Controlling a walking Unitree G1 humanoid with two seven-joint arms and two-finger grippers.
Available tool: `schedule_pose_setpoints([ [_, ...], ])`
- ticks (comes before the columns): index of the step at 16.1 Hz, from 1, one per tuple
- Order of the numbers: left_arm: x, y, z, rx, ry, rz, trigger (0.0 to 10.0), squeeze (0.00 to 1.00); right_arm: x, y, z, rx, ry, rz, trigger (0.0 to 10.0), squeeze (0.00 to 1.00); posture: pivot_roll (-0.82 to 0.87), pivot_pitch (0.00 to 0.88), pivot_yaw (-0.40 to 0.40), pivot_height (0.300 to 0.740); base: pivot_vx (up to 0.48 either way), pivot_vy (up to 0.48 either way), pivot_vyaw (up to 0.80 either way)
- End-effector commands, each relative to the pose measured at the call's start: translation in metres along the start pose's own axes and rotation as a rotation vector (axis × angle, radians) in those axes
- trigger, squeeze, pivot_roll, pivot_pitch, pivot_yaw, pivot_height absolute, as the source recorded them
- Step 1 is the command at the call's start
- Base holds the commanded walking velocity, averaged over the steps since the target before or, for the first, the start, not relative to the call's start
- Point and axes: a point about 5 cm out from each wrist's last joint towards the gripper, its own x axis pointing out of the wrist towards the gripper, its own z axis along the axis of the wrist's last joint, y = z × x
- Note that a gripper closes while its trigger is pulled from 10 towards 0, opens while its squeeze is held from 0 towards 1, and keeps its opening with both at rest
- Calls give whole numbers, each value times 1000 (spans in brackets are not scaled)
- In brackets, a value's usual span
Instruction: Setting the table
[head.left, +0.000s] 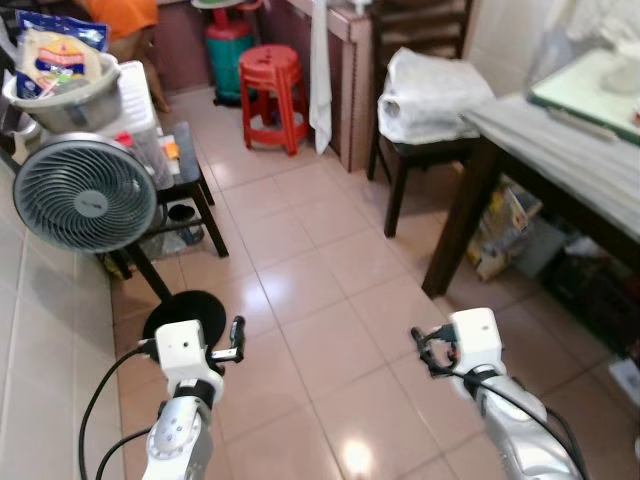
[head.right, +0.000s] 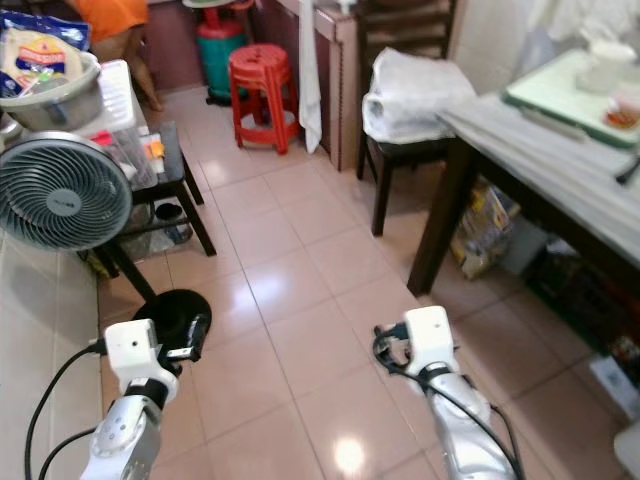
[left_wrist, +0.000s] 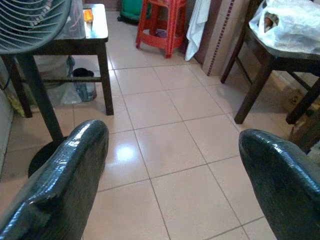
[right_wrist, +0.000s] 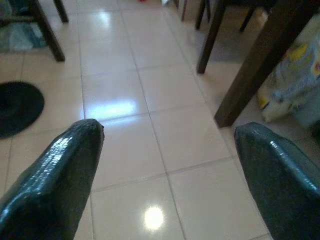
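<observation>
A dining table (head.left: 560, 150) with a grey stone top and dark legs stands at my right. On it lies a pale green tray (head.right: 570, 90) with a white cup (head.right: 607, 62), and a bowl (head.right: 625, 115) with something red sits on the tray. My left gripper (head.left: 235, 340) and right gripper (head.left: 425, 350) are held low over the tiled floor, short of the table. In the wrist views the left gripper (left_wrist: 175, 135) and the right gripper (right_wrist: 167, 130) stand open with nothing between their fingers.
A grey fan (head.left: 85, 190) on a black round base (head.left: 185, 315) stands at the left beside a black side table (head.left: 190, 170). A dark chair holding a white plastic bag (head.left: 430, 95) sits by the dining table. Stacked red stools (head.left: 272, 90) are at the back. Bags (head.left: 505, 225) lie under the table.
</observation>
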Motion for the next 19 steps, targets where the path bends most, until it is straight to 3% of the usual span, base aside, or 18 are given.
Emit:
schedule_pose_setpoints([
  [1,-3,9,-4,5,13,24,10000,0,2,10,3,0,-15,37,10000,0,-94,97,58,740,375,0,-775],
  [13,-6,11,-7,16,31,11,10000,0,0,14,5,2,-33,57,10000,0,-90,104,62,740,366,0,-688],
  [19,-8,14,-7,20,41,41,10000,0,-3,18,7,10,-30,88,10000,0,-78,105,56,740,47,0,0],
])
